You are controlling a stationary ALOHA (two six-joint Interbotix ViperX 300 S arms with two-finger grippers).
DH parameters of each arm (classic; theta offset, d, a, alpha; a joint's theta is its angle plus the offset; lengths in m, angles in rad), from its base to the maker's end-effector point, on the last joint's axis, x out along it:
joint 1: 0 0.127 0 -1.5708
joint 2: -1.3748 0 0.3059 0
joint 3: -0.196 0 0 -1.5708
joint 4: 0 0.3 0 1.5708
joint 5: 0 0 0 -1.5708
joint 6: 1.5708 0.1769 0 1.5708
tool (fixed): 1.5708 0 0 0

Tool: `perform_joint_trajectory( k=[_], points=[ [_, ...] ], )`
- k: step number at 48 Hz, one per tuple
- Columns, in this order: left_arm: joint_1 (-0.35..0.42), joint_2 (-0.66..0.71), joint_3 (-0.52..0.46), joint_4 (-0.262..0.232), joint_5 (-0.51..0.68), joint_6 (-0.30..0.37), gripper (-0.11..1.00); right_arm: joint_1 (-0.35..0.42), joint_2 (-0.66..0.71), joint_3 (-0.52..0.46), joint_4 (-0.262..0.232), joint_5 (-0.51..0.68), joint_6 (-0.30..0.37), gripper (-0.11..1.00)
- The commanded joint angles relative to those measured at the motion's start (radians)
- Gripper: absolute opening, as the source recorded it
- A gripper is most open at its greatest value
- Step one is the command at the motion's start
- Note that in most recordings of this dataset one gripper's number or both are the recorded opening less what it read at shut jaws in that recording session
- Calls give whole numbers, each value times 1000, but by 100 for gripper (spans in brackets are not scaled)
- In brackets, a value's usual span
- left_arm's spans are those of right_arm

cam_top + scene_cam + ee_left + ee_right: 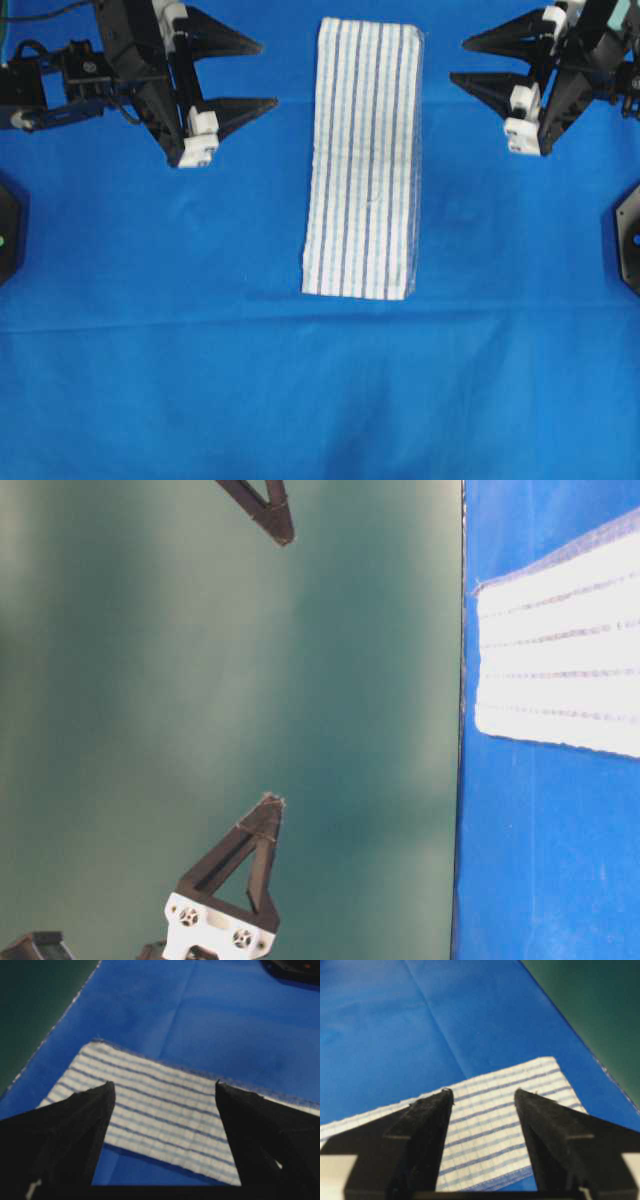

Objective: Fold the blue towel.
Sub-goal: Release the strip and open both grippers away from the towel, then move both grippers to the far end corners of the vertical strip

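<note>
The blue towel (364, 158), white with thin blue stripes, lies flat as a long narrow strip in the middle of the blue table cover, running from the far edge toward the front. My left gripper (268, 72) hovers open to the left of its far end, with nothing between the fingers. My right gripper (460, 62) is open on the towel's right side, also apart from it. Both wrist views look between spread fingers onto the towel (160, 1110) (485, 1125). In the table-level view a towel end (560, 660) shows at the right.
The blue table cover (320, 380) spreads over the whole work surface. Dark arm bases (625, 235) sit at the left and right edges. A green floor (30, 1005) lies beyond the cover's far edge.
</note>
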Motion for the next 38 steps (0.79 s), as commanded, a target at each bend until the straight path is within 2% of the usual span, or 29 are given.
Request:
perform_joint_trajectory(
  k=[1, 12, 28, 38],
  points=[
    [3, 9, -23, 0, -11, -2, 76, -9, 8, -18, 3, 2, 2, 59],
    [67, 107, -92, -2, -18, -2, 77, -98, 103, -60, 6, 11, 3, 62],
    [198, 407, -265, -5, -20, -41, 89, -215, 411, -193, 18, 25, 3, 68],
    [250, 568, -382, -6, -18, -48, 90, -270, 578, -267, 29, 18, 3, 68]
  ],
)
